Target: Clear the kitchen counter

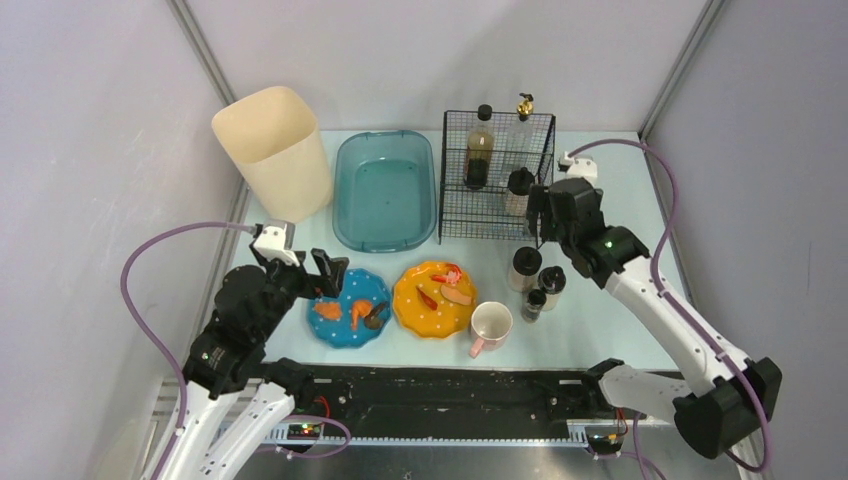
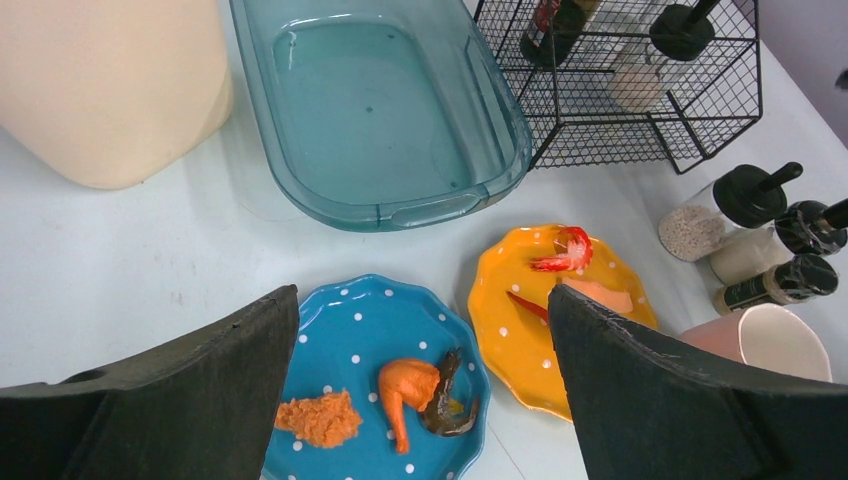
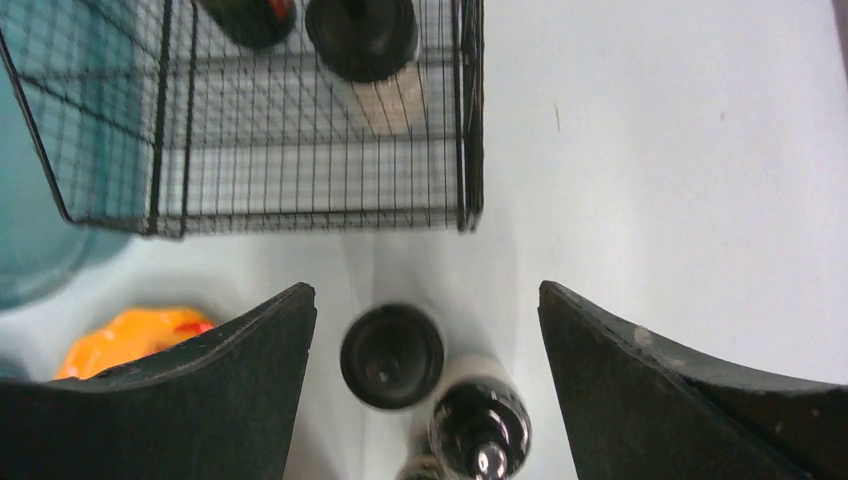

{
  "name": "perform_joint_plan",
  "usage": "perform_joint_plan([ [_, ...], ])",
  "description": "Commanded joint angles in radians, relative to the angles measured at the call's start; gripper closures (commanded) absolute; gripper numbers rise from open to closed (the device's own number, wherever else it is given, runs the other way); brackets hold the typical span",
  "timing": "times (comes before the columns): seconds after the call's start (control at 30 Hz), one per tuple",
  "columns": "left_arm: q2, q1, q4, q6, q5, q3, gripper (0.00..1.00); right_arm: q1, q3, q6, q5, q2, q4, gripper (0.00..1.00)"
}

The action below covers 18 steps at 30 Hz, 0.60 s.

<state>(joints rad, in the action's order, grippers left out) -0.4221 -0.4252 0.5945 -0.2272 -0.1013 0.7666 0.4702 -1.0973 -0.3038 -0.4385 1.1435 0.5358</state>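
With both pairs of fingers spread and empty, the right gripper [image 3: 422, 300] is nearer the work: on the counter [image 3: 650, 150] an upright black-capped bottle [image 3: 392, 356] stands between its fingers toward 6 o'clock, the rack [image 3: 310, 150] at 12, while the left gripper [image 2: 422, 295] hovers over the blue plate [image 2: 350, 330].

1. Left arm's folded low, left tool [image 1: 328, 272] gaping wide, nothing in it.
2. Right arm's stretched forward, right tool [image 1: 541, 212] slanted sideways, fingers spread apart, also empty.
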Motion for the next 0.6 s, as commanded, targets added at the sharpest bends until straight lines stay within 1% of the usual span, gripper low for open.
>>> perform_joint_plan([
  [0.0, 0.011, 0.008, -0.013, 0.006, -0.001, -0.001, 0.02, 0.024, 0.077, -0.039, 0.012, -0.087, 0.114, 0.14],
  [0.2, 0.014, 0.008, -0.012, 0.006, -0.001, -0.001, 0.02, 0.036, 0.182, -0.106, 0.028, -0.188, 0.207, 0.14],
  [0.37, 0.019, 0.007, -0.012, 0.005, 0.0, 0.001, 0.02, 0.028, 0.298, -0.132, 0.032, -0.241, 0.193, 0.14],
  [0.57, 0.018, 0.007, -0.012, 0.005, -0.001, -0.001, 0.02, 0.029, 0.348, -0.172, 0.068, -0.231, 0.145, 0.14],
])
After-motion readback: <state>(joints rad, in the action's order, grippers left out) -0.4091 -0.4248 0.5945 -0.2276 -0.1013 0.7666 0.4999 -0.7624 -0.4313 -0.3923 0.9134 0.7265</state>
